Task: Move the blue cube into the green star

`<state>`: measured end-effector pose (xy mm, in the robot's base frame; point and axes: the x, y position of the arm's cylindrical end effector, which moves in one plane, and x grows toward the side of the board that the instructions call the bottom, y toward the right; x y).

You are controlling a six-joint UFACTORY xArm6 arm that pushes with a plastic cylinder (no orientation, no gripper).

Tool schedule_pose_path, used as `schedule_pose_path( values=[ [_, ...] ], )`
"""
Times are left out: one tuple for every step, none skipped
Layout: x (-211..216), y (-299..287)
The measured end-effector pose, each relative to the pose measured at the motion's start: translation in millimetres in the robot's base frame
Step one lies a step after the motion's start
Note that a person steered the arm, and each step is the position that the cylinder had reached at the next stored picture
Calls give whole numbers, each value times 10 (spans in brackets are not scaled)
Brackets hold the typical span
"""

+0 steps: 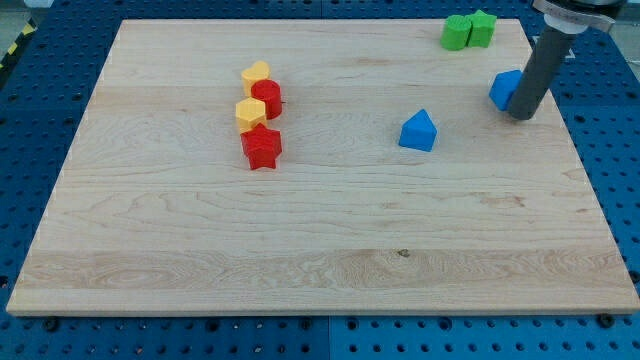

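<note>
In the camera view my tip [521,116] rests on the wooden board [200,240] near its right edge, pressed against the lower right side of the blue cube [505,90]; I carry no jaws, only this bare rod end, so nothing is spread or pinched. Up and to the view's left of the tip, at the board's top edge, sit the green star [482,28] and a second green block [458,32] touching it, with bare board between cube and star. Left of the tip lies a blue wedge-like block [418,131], and well beyond it a touching column: yellow block [256,75], red block [268,98], yellow block [249,112], red star [261,147].
</note>
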<state>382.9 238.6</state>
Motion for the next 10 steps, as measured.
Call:
schedule_pose_path(
  values=[
    [-85,-46],
    [-301,-33],
    [-539,41],
    [-629,59],
    [-598,141],
    [-598,179],
    [-632,179],
    [-759,179],
    [-840,179],
    [-855,179]
  ],
)
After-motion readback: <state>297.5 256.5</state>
